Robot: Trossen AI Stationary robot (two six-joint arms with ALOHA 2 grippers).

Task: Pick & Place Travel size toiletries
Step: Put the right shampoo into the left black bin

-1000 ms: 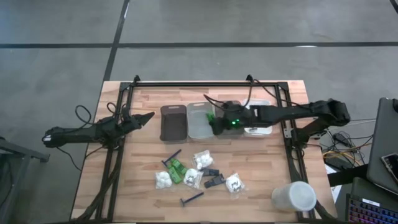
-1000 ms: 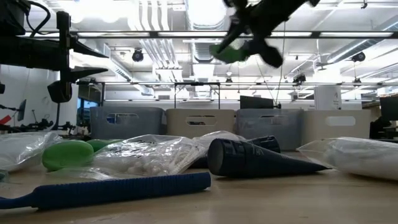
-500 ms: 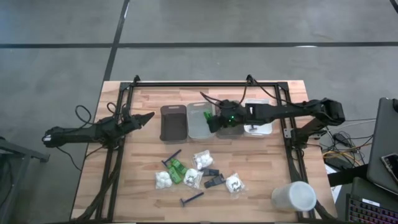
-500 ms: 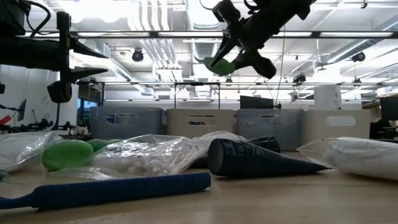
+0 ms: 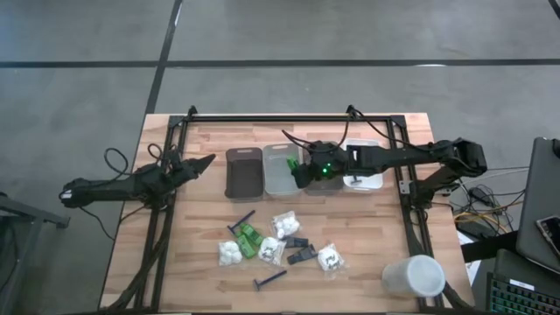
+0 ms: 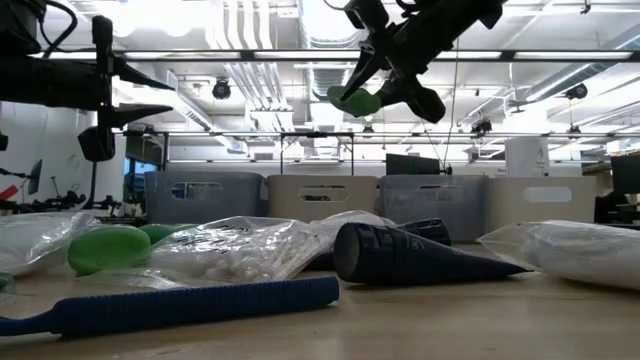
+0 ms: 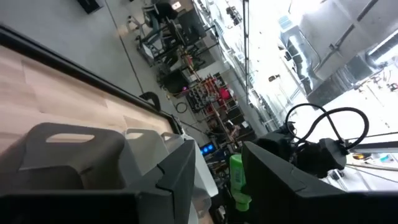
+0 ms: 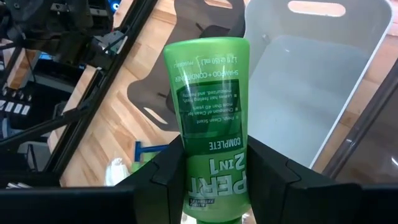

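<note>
My right gripper (image 5: 300, 171) hangs above the row of bins, shut on a bright green bottle (image 8: 208, 112), also visible from table height (image 6: 351, 100). Below it lies a pale bin (image 8: 311, 81). My left gripper (image 5: 206, 162) waits open at the table's left side, touching nothing. The other toiletries lie loose on the near half of the table: green bottles (image 5: 249, 238), packets of white puffs (image 5: 284, 225), small dark tubes (image 5: 299, 251) and dark razor sticks (image 5: 269, 280). My right gripper pinches the green bottle between its two fingers (image 8: 166, 168) at the end printed with the brand name (image 8: 208, 180). The flat tail end (image 8: 205, 53) sticks out past the fingertips. The bottle is lifted clear, tilted, above the bins.
Four bins stand side by side on the far half: dark (image 5: 244, 172), light grey (image 5: 282, 168), one under my right gripper (image 5: 325, 179), and white (image 5: 363, 168). A large white cup (image 5: 413, 277) lies at the near right corner. A black frame rail (image 5: 289, 117) runs along the far edge.
My right gripper, still shut on the green bottle, has moved a little toward the table's left along the bins and tipped, so the bottle hangs slightly lower and more slanted. The left arm has kept still.
</note>
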